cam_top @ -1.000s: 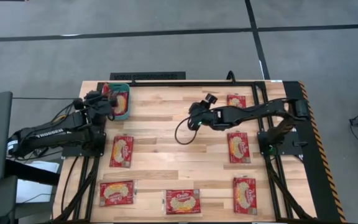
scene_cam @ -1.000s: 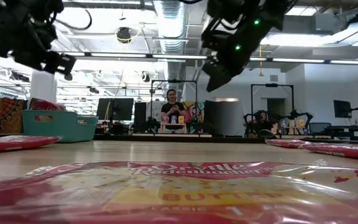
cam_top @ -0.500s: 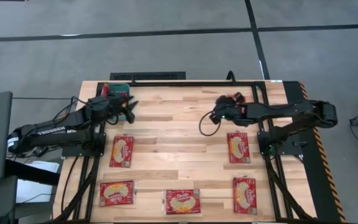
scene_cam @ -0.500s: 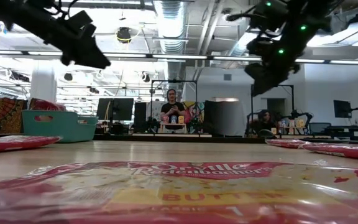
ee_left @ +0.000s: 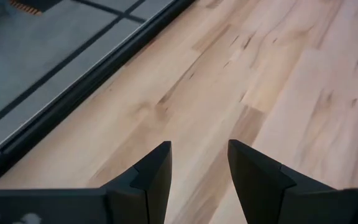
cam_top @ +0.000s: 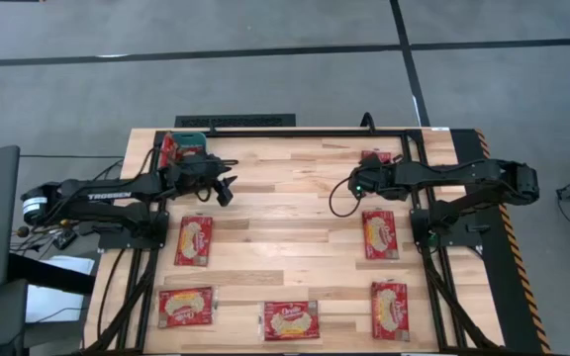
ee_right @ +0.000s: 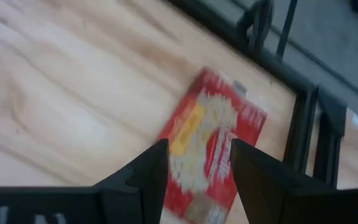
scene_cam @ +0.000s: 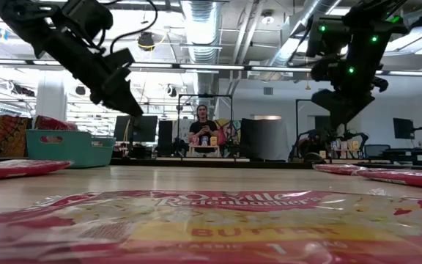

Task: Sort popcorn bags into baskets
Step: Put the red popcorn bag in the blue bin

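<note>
1. Overhead first: my right gripper (cam_top: 362,184) hangs over the far right part of the wooden table (cam_top: 285,213), just beside the far-right popcorn bag (cam_top: 375,157), which my arm partly covers. My left gripper (cam_top: 223,188) sits out over bare wood near the teal basket (cam_top: 184,144) at the far left corner; a red packet shows in that basket. Five more bags lie flat nearer the front, among them the right-middle bag (cam_top: 379,233) and the left-middle bag (cam_top: 194,239).

2. Table-level view: both my arms ride well above the wood. The basket (scene_cam: 68,147) stands far left, and the front bag (scene_cam: 211,224) fills the foreground.

3. Left wrist view: my fingers (ee_left: 157,168) stand parted with nothing between them, only bare planks beyond.

4. Right wrist view: my fingers (ee_right: 148,168) are parted and empty, and the target bag (ee_right: 213,146) lies flat on the wood just past them, close to the table's black frame (ee_right: 306,118).

5. My judgement on doing this well: a flat packet gives little to pinch, so I should centre over one edge, come down steeply, and close only once one finger has got under that edge. The frame crowds that side, so I should approach from the open wood.
</note>
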Available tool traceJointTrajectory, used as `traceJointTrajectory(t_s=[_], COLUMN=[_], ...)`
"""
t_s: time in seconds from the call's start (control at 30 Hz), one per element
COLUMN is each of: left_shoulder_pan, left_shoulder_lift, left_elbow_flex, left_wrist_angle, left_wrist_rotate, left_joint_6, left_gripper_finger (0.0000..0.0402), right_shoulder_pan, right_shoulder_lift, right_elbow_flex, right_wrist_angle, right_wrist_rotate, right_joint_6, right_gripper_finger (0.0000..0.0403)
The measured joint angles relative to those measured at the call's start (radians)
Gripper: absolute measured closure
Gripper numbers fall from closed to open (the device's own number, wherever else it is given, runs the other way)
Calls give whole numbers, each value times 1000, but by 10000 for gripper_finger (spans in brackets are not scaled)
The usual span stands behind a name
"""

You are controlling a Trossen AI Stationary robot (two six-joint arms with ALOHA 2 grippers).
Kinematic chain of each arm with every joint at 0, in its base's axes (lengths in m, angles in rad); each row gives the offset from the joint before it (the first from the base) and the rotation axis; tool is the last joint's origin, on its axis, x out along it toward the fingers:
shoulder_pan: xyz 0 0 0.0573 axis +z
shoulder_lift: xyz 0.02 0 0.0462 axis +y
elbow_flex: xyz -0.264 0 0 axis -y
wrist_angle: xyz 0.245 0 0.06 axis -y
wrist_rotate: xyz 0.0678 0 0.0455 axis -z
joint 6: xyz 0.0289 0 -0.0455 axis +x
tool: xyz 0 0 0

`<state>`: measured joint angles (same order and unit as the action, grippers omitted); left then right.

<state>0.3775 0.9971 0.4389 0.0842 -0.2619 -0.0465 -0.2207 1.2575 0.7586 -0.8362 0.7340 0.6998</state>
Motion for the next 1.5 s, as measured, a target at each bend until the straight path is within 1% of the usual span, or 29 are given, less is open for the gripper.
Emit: traceJointTrajectory(t_s=[0.17,0.4,0.63,0.8,0.93,1.1,1.37,1.5], left_shoulder_pan=[0,-34,-72,-83,-112,-133,-140,-140], left_shoulder_lift=[29,-29,-68,-68,-68,-61,-61,-61], left_elbow_flex=[0,0,0,0,-1,-1,-1,-1], left_wrist_angle=[12,20,17,17,47,77,66,61], left_wrist_rotate=[-26,-12,-13,-8,1,35,36,33], left_joint_6=[1,13,62,61,63,80,79,76], left_gripper_finger=[253,253,253,253,253,253,253,253], right_shoulder_pan=[0,0,8,17,15,-31,-137,-157], right_shoulder_lift=[36,68,26,17,22,24,24,24], right_elbow_flex=[0,0,1,1,1,1,1,1], right_wrist_angle=[-28,-55,-57,-43,-44,-50,-49,-42], right_wrist_rotate=[-74,-81,-88,-189,-221,-237,-307,-314], right_joint_6=[37,47,106,116,116,104,3,-2], right_gripper_finger=[210,203,204,207,204,202,206,204])
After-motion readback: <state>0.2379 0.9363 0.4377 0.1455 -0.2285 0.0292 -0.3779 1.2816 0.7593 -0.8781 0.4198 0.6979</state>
